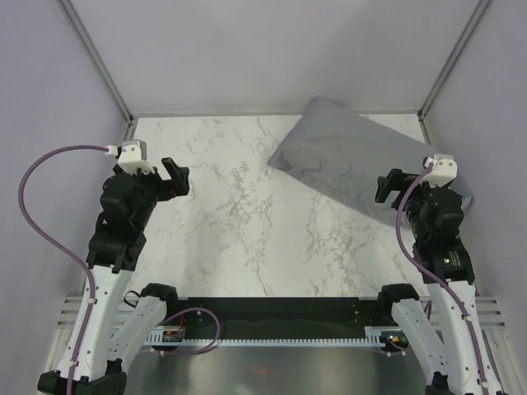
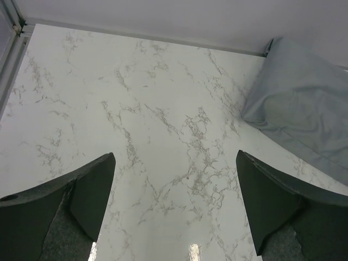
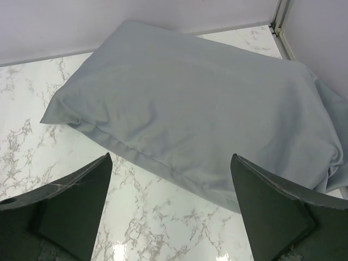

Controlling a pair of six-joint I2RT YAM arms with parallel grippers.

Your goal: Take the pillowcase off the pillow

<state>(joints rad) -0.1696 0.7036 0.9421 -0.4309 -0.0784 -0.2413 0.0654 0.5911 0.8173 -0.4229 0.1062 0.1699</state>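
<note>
Two arms stood at the near edge of the desk (image 1: 239,222), one on each side. The left arm (image 1: 115,239) rose from its base, bent at the elbow, and held its wrist over the left part of the marble surface. The left end effector (image 1: 174,176) was raised above bare desk and aimed toward the middle. It was released, and in its wrist view the two dark fingers (image 2: 92,190) stood wide apart with nothing between them.

The right arm (image 1: 445,247) was folded in much the same way on the right side. The right end effector (image 1: 389,186) hung over the near right part of the pillowcase (image 1: 354,160). It was also released, its two fingers (image 3: 81,196) spread wide and gripping nothing. They did not touch the fabric.

There was one grey pillowcase, plump and filled. It lay at an angle in the far right corner of the desk, with one corner up against the back wall and some loose cloth bunched at its right end. The pillow was hidden inside it. Two purple cables were in view, one looping out beside the left arm (image 1: 33,197) and one running down the right arm (image 1: 403,239).
</note>
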